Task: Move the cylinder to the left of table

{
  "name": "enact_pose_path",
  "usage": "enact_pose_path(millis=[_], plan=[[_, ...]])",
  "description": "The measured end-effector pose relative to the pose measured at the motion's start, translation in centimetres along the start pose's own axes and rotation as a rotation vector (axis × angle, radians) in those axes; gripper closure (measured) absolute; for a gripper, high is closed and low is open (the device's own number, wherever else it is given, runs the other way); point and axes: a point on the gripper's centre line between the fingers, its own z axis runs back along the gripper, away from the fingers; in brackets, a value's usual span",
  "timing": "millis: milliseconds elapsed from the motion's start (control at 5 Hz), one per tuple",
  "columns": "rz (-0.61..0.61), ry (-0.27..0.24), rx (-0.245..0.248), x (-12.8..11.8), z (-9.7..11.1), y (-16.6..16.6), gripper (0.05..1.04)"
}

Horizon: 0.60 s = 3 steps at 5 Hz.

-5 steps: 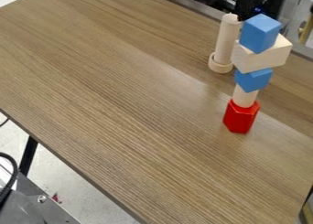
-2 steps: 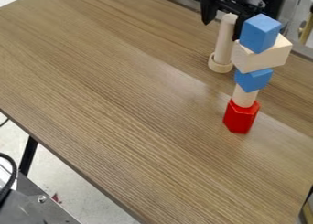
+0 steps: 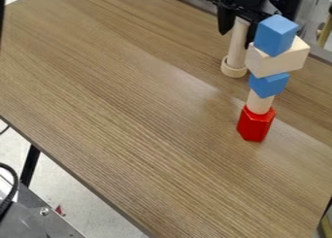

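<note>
Spread wide at the claw [image 3: 237, 39], apparently gripping nothing. Between its fingers and beneath, see the cylinder [image 3: 237, 48], upright in a wooden ring [image 3: 233, 71]. Close beside the claw, beware the block stack [image 3: 277, 61]: could topple from a finger's brush. Might drag the ring up too, if wedged.

Site is presenting as a robotics lab: black end effector [image 3: 237, 40] is hanging above wood-grain tabletop [image 3: 129, 110]; cable [image 3: 15, 182] is curving beside bolted metal plate [image 3: 48, 226].
</note>
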Motion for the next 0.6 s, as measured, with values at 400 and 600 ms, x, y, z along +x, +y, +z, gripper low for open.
enact_pose_path(millis=[400, 600], plan=[[0.018, -0.035, 0.016, 0.7, 0.1, 0.4, 0.500], [0.079, -0.014, 0.033, -0.1, 1.4, 2.1, 0.500]])
